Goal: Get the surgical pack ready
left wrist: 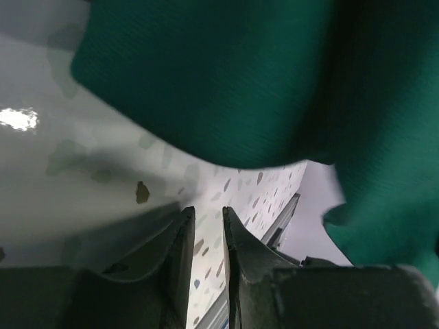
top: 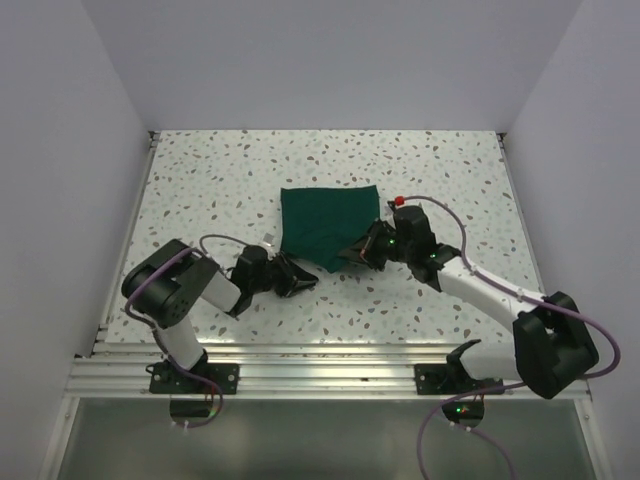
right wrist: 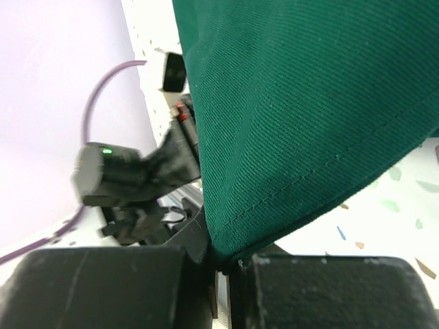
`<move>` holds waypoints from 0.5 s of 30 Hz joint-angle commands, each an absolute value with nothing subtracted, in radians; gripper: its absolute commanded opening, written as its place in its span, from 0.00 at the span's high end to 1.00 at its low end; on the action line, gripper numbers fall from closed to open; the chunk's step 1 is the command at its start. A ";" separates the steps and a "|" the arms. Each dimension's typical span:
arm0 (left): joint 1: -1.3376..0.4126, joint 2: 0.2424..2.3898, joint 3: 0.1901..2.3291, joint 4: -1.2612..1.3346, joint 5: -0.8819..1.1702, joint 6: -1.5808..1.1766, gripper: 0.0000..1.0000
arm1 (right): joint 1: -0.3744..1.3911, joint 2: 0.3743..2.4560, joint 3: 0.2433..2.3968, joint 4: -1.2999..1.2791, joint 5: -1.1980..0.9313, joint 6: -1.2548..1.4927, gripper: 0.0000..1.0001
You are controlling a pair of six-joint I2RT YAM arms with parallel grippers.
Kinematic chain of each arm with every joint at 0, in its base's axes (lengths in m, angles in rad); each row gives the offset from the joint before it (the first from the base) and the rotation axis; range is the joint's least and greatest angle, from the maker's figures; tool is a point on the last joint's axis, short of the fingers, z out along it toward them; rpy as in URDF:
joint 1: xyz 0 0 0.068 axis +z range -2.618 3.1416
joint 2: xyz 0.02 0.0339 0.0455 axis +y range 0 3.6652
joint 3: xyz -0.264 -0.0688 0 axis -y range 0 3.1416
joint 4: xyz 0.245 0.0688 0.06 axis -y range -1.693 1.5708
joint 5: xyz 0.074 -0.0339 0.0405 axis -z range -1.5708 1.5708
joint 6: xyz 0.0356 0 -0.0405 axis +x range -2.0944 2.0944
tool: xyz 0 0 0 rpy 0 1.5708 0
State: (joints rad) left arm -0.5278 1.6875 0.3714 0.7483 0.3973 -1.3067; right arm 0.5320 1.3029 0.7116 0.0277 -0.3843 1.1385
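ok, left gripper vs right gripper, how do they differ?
Grip: the right gripper is shut on a corner of the surgical pack; the left gripper holds nothing.
Jaws: right gripper's are pressed together on fabric; left gripper's stand a narrow gap apart, table showing between.
Side: right gripper is at the pack's right near edge, left gripper at its left.
Shared: both point at the pack.

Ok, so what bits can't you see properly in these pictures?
- Under the green drape: top view, the cloth covers whatever lies beneath.
- Small red thing right of the drape: top view, too small to name.
- Small white thing by the left gripper: top view, too small.
- Drape's full shape: left wrist view, blurred and cut off by the edges.
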 commanded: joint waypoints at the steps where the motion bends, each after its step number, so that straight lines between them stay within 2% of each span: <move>1: -0.578 1.795 0.341 1.118 0.335 -1.468 0.74 | 0.537 1.256 0.703 0.040 -0.411 1.196 1.00; 9: -0.652 1.936 0.422 1.250 0.207 -1.551 0.71 | 0.543 1.299 0.660 0.070 -0.442 1.241 1.00; 15: -0.721 2.100 0.422 1.458 0.091 -1.745 0.69 | 0.572 1.348 0.672 0.103 -0.445 1.279 1.00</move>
